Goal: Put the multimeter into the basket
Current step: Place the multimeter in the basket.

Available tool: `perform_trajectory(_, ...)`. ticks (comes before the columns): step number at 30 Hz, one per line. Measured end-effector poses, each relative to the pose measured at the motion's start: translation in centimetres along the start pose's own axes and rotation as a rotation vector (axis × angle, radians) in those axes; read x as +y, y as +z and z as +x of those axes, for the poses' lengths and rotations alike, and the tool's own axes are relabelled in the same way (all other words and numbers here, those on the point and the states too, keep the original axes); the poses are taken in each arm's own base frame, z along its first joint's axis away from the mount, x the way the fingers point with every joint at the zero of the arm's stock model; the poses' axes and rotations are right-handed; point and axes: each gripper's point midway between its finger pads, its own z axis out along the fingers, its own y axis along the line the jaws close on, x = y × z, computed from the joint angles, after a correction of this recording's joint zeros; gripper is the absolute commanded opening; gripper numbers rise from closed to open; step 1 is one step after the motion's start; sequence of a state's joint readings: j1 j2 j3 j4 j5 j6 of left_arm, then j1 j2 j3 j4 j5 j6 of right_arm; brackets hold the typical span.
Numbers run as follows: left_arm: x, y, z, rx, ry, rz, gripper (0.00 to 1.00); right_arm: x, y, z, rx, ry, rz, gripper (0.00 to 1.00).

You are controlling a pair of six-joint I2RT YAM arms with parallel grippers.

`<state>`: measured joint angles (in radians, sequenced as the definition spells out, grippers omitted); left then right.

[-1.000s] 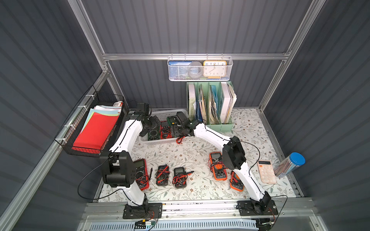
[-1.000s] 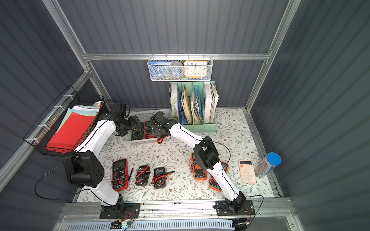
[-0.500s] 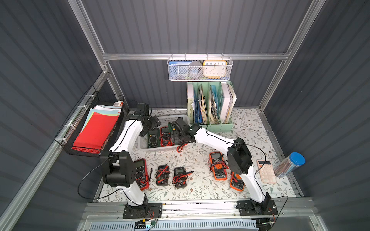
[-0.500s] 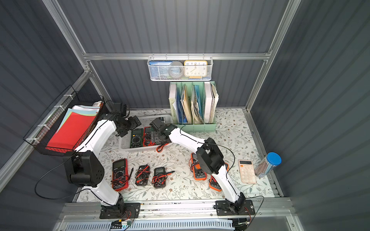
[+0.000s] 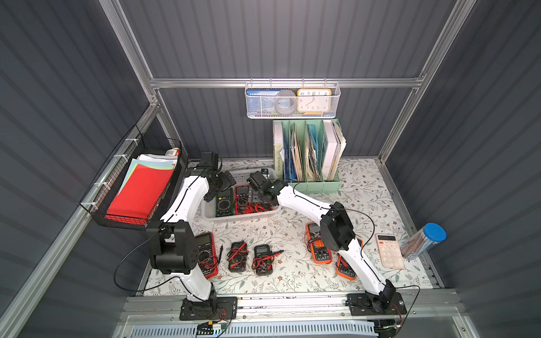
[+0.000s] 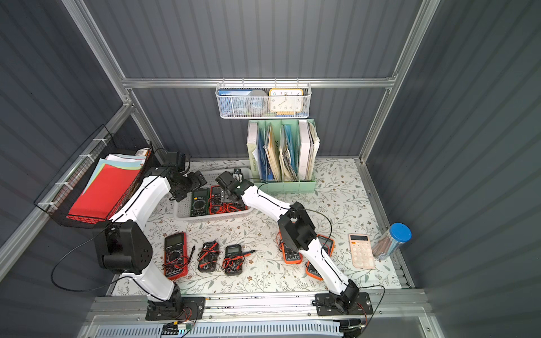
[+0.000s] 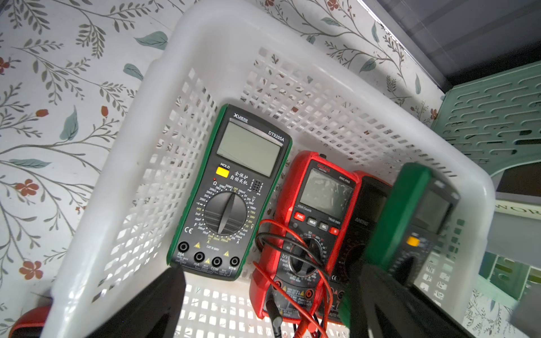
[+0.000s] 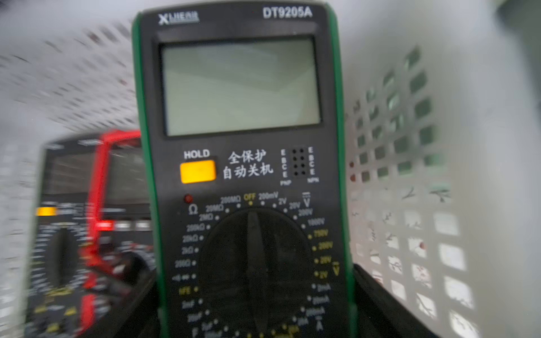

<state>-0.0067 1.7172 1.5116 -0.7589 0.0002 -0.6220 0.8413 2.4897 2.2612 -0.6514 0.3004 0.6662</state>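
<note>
In a top view, the low white holed plastic basket (image 5: 240,215) sits near the tabletop's (image 5: 281,234) back edge. Left wrist view: your left pincer (image 7: 268,272) gapes wide, holding nothing. Right wrist view: your right pincer (image 8: 254,292) grips the green-edged black multimeter (image 8: 240,87) over the basket.
</note>
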Motion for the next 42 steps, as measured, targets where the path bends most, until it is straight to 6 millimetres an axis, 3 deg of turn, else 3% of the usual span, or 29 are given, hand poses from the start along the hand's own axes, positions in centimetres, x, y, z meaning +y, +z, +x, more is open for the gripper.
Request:
perform_trajectory(2, 0.0, 0.0, 0.0, 0.000, 0.000, 0.000, 0.99, -0.1, 0.3, 0.4, 0.004, 0.000, 0.012, 0.71)
perform_trajectory(6, 0.0, 0.0, 0.0, 0.000, 0.000, 0.000, 0.99, -0.2, 0.2, 0.3, -0.001, 0.011, 0.020, 0.99)
perform_trajectory(15, -0.2, -0.2, -0.1, 0.001, 0.009, 0.010, 0.99, 0.2, -0.3, -0.7, -0.002, 0.019, -0.014, 0.99)
perform_trajectory(19, -1.1, -1.1, -1.2, -0.029, 0.035, 0.036, 0.99, 0.7, -1.3, -1.2, 0.015, 0.007, -0.059, 0.99)
perform_trajectory(22, -1.9, -1.8, -1.8, -0.044, 0.050, 0.067, 0.99, 1.6, -3.3, -2.4, 0.008, -0.001, -0.115, 0.99)
perform_trajectory(24, -2.3, -2.1, -1.7, -0.041, 0.056, 0.083, 0.99, 2.5, -5.6, -3.7, -0.015, -0.009, -0.162, 0.99)
perform_trajectory(27, -2.7, -2.9, -1.2, -0.039, 0.070, 0.103, 0.99, 3.8, -10.4, -6.1, -0.078, -0.016, -0.240, 0.99)
perform_trajectory(30, -3.7, -4.2, 0.6, -0.033, 0.108, 0.126, 0.99, 4.0, -15.8, -8.0, -0.145, -0.011, -0.303, 0.99)
perform_trajectory(32, -4.6, -5.3, 2.5, -0.025, 0.148, 0.147, 0.99, 3.2, -18.8, -8.3, -0.173, -0.006, -0.326, 0.99)
perform_trajectory(35, -5.3, -6.9, 5.8, -0.013, 0.202, 0.183, 0.99, 0.9, -21.3, -7.1, -0.179, -0.005, -0.319, 0.99)
perform_trajectory(39, -3.9, -7.7, 9.9, 0.023, 0.220, 0.188, 0.99, -3.4, -21.7, -3.5, -0.140, -0.021, -0.249, 0.99)
perform_trajectory(42, -2.6, -7.5, 12.7, 0.053, 0.222, 0.173, 0.99, -7.6, -20.9, 0.7, -0.075, -0.038, -0.170, 0.99)
